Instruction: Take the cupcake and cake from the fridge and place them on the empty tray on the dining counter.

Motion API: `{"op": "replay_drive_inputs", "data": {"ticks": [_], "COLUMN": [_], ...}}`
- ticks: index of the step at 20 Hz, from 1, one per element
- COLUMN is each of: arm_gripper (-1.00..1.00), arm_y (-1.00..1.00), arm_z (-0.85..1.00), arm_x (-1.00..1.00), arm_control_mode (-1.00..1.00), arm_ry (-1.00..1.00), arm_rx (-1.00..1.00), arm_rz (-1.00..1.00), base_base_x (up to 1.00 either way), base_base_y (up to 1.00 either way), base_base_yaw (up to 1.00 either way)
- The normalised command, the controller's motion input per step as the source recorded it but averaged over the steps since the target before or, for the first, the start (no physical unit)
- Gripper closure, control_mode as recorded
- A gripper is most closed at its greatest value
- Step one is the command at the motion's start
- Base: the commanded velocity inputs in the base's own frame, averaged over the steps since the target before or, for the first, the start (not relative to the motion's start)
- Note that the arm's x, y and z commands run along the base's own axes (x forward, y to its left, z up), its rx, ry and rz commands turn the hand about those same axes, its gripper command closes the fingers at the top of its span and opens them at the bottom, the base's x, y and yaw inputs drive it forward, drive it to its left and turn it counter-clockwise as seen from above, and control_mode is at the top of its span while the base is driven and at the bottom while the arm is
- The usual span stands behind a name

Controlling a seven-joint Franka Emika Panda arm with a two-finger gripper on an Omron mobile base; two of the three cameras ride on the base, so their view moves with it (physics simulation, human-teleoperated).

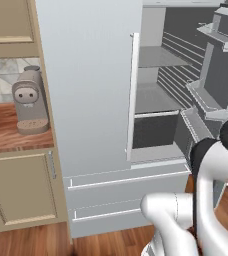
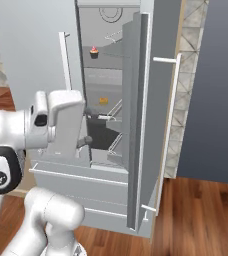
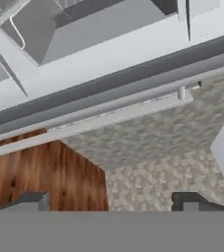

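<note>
**Fridge open, nothing picked yet**

We are at the fetching step. The fridge (image 2: 111, 125) stands with its right door swung wide; the cupcake (image 2: 94, 51) sits on an upper shelf, the cake (image 2: 103, 100) on the shelf below. Our gripper (image 3: 114, 202) is empty, jaws released. Next we must turn the hand inward and reach a shelf.

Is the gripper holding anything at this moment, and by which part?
Nothing is held: the two-finger gripper is open, with only floor and wall between its fingertips.

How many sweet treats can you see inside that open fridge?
2. A tiny dark cupcake with a pink top sits on an upper shelf; a small orange-yellow cake piece sits on a lower shelf. The door may hide others.
</note>
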Motion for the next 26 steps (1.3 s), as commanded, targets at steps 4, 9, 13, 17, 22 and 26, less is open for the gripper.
{"op": "replay_drive_inputs", "data": {"ticks": [4, 9, 13, 17, 22, 26], "arm_gripper": [-1.00, -1.00, -1.00, -1.00, -1.00, -1.00], "arm_y": [1.00, 1.00, 0.80, 0.72, 0.56, 0.16], "arm_z": [-0.15, -0.08, -0.18, -0.25, -0.28, -0.17], "arm_x": [0.00, 0.07, 0.34, 0.34, 0.35, 0.34], "arm_control_mode": [-1.00, -1.00, -1.00, -1.00, -1.00, -1.00], "arm_ry": [-0.22, -0.21, -0.01, 0.01, 0.01, -0.01], "arm_rx": [0.37, 0.40, 0.38, 0.34, 0.34, 0.33], "arm_rz": [-0.05, 0.02, 0.37, 0.53, 0.54, 0.11], "base_base_x": [0.00, 0.00, 0.00, 0.00, 0.00, 0.00], "base_base_y": [0.00, 0.00, 0.00, 0.00, 0.00, 0.00], "base_base_yaw": [0.00, 0.00, 0.00, 0.00, 0.00, 0.00]}}
